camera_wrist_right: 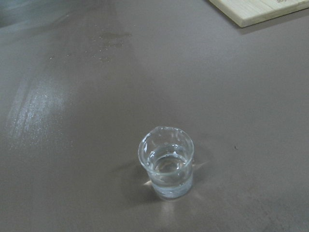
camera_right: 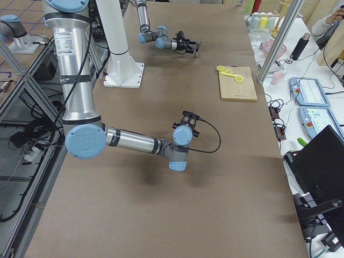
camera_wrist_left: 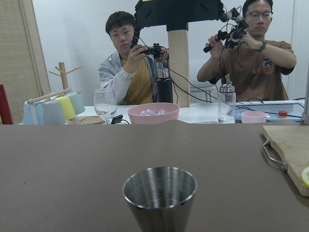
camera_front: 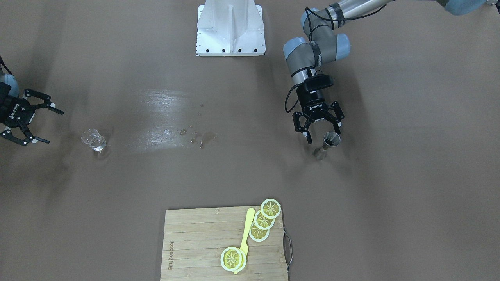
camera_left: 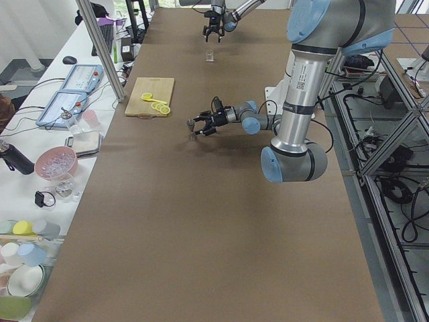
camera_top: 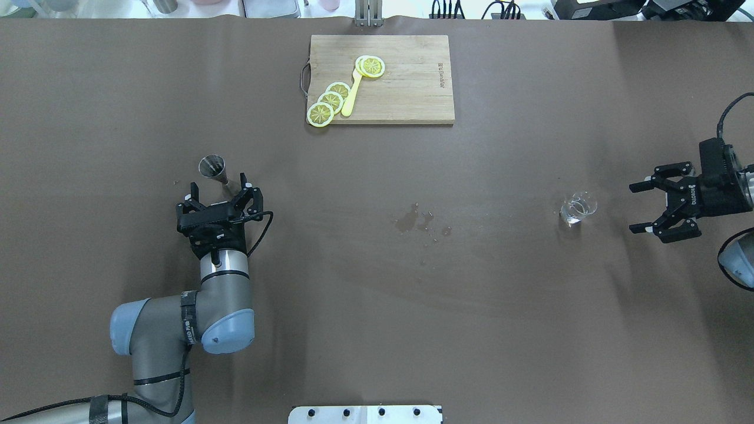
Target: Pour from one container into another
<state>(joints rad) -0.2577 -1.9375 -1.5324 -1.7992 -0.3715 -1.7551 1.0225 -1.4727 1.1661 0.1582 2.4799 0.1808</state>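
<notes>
A steel jigger (camera_top: 212, 167) stands upright on the brown table, left of centre. My left gripper (camera_top: 219, 186) sits low just behind it, open, and nothing is between its fingers. The left wrist view has the jigger (camera_wrist_left: 160, 195) close and centred, and its inside looks empty. A small clear glass beaker (camera_top: 577, 208) with a little clear liquid stands far to the right. My right gripper (camera_top: 635, 208) is open and points at the beaker from a short gap away. In the right wrist view the beaker (camera_wrist_right: 167, 166) stands alone.
A wooden cutting board (camera_top: 412, 88) with lemon slices (camera_top: 330, 103) and a yellow utensil lies at the far edge. A small wet spill (camera_top: 419, 221) marks the table's middle. Two people and a side table with a pink bowl (camera_wrist_left: 153, 112) are beyond the far edge.
</notes>
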